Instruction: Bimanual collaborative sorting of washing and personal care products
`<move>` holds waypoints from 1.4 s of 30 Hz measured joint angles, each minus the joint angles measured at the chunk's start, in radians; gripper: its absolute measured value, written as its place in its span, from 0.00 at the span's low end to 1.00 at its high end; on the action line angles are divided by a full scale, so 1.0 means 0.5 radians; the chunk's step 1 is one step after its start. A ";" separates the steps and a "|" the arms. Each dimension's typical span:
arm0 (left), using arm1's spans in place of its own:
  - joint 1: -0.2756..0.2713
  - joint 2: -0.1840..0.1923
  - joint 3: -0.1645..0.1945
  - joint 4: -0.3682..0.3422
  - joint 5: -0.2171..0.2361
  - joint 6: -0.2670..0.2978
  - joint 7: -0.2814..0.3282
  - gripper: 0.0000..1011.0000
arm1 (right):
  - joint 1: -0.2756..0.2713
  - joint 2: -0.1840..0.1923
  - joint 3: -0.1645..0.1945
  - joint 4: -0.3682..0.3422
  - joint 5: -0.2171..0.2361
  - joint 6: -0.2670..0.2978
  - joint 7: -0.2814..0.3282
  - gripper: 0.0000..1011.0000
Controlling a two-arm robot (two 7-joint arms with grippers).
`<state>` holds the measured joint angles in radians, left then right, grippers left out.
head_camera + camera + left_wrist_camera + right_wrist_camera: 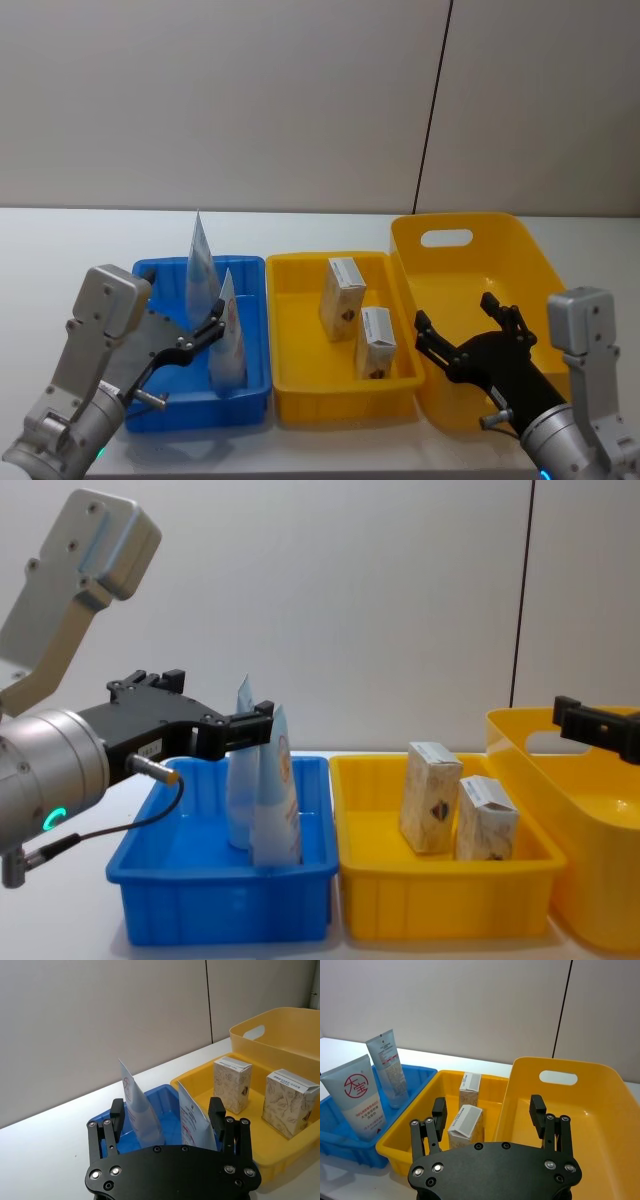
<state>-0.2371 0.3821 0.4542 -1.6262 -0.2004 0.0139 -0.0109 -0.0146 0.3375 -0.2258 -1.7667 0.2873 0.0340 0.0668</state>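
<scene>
Left pincer (166, 1110) beside front squeeze tube (192, 1121)

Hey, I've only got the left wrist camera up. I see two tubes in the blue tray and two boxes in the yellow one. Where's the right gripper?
Observer: The right gripper is open and holds nothing. It hovers above the near part of the handled basket.
Operator: And how high does the left one sit?
Observer: In the chest view the left gripper is open, level with the top of the front tube. One finger is right beside its tip; I can't tell whether they touch.
Operator: What's on that tube's other face?
Observer: A red round emblem, turned toward the right arm's side.
</scene>
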 joint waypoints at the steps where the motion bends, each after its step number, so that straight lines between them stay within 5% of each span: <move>1: 0.000 0.000 0.000 0.000 0.000 0.000 0.000 0.99 | 0.000 0.000 0.000 0.000 0.000 0.000 0.000 0.99; 42: 0.000 0.000 0.000 0.000 0.000 0.000 0.000 0.99 | 0.000 0.000 0.000 0.000 0.000 0.000 0.000 0.99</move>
<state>-0.2372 0.3821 0.4543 -1.6262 -0.2004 0.0138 -0.0109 -0.0146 0.3375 -0.2258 -1.7667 0.2874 0.0341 0.0668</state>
